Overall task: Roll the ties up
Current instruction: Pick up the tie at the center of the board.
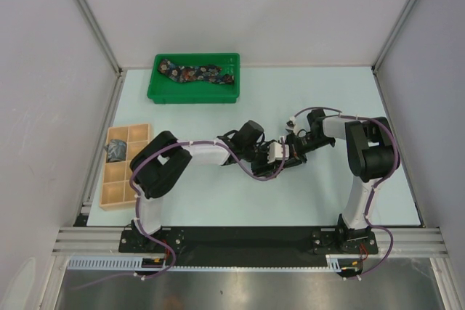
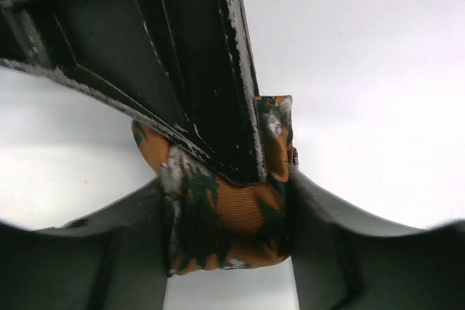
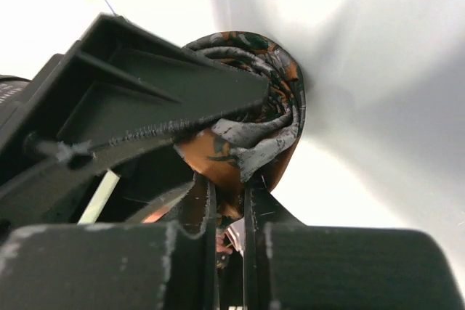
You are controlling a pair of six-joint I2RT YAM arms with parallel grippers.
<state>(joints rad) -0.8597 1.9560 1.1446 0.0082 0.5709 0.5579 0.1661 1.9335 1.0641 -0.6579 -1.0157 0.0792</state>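
Over the middle of the pale tabletop [image 1: 218, 208], the left tool [image 2: 227, 205] is opening around the sides of the soft, slippery, rust-brown rolled cloth tie [image 2: 251, 219], and the right tool [image 3: 227, 190] is probably pinching its end tight.

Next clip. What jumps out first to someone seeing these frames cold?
Mid-table, a rolled rust-brown tie is between both arms: the left gripper is opening around its sides, the right gripper pinches fabric at its spiral end. A dark navy tie lies unrolled in the green tray at the far edge; a grey-blue tie sits in a compartment of the wooden box on the left.
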